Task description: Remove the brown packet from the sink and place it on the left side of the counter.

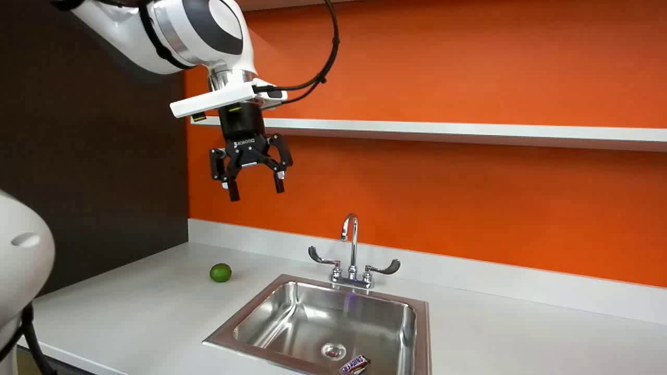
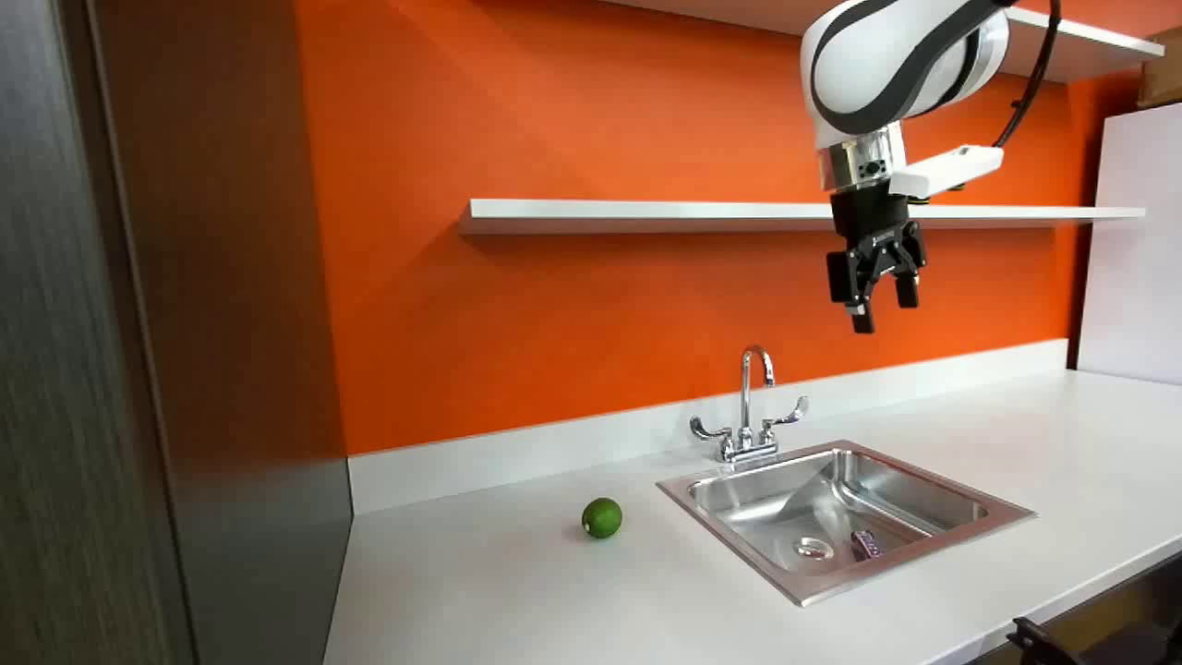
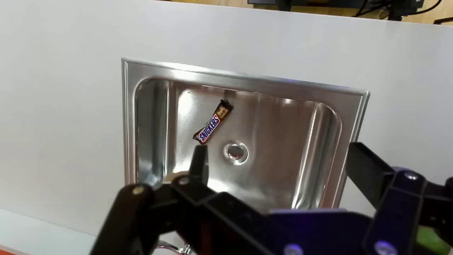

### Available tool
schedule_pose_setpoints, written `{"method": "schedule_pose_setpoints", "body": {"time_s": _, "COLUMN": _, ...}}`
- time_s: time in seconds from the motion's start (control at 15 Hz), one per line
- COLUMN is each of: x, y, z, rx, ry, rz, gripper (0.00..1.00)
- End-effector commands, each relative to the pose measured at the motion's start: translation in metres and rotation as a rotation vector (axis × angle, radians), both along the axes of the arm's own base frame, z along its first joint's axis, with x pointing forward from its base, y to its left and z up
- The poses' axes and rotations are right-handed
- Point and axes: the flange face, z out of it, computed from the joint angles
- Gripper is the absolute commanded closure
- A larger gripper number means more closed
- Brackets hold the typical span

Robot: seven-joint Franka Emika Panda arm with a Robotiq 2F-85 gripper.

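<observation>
A brown packet (image 3: 213, 122) lies in the steel sink (image 3: 130, 124), to the upper left of the drain (image 3: 235, 151) in the wrist view, as the end effector (image 1: 257, 189) hangs high over the worktop (image 1: 130, 312), its 2 fingers (image 3: 368, 173) spread wide apart. A green fruit (image 1: 220, 272) sits left of the faucet (image 1: 353, 258) in both exterior views. At the bottom of the wrist view, the end effector's own dark, blurred parts hide the sink's lower rim and all but a sliver of the faucet; a green patch (image 3: 431, 241) at lower right is mostly covered. In an exterior view, the frame's bottom edge cuts off the near side of the sink (image 1: 250, 308); the arm (image 1: 213, 31) runs out of the top in both. The packet reads "SNICKERS" in the wrist view; a "ROBOTIQ" mark (image 1: 251, 141) shows on the end effector in an exterior view, while letters on the packet (image 2: 865, 545) are too small to read in an exterior view.
</observation>
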Motion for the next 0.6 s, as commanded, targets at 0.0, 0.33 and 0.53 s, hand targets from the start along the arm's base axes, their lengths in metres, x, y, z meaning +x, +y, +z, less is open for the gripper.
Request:
{"method": "schedule_pose_setpoints", "body": {"time_s": 0.0, "x": 0.000, "y": 0.000, "z": 0.000, "rx": 0.000, "ry": 0.001, "rz": 0.000, "gripper": 0.00}}
{"method": "schedule_pose_setpoints", "body": {"time_s": 0.33, "x": 0.011, "y": -0.009, "z": -0.006, "rx": 0.004, "ry": -0.040, "rz": -0.079, "gripper": 0.00}}
{"method": "schedule_pose_setpoints", "body": {"time_s": 0.53, "x": 0.023, "y": -0.021, "z": -0.016, "rx": 0.008, "ry": -0.122, "rz": -0.204, "gripper": 0.00}}
